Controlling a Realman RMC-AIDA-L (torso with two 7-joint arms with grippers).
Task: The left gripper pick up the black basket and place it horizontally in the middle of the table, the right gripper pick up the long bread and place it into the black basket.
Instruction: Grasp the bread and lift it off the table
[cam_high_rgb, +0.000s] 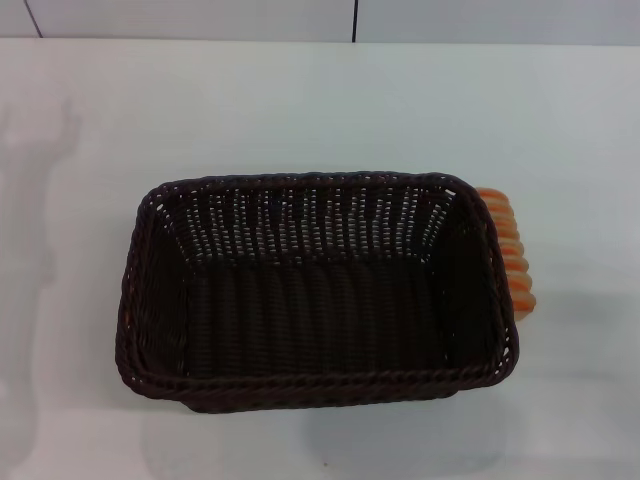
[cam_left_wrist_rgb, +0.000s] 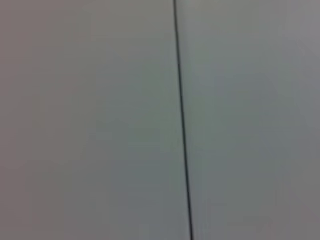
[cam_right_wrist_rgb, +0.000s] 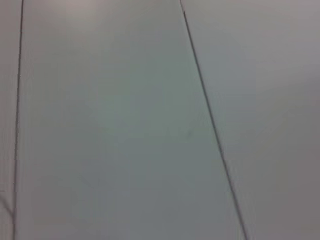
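Note:
The black basket (cam_high_rgb: 160, 330) lies lengthwise across the middle of the white table (cam_high_rgb: 320, 110) in the head view, open side up, with nothing inside it. The long bread (cam_high_rgb: 510, 255), striped orange and cream, rests on the table right against the basket's right end; the basket's rim hides part of it. Neither gripper shows in any view. Both wrist views hold only a plain pale surface crossed by thin dark seams.
The table's far edge meets a pale wall with dark vertical seams (cam_high_rgb: 354, 20) at the top of the head view. Bare tabletop surrounds the basket on its left, far and near sides.

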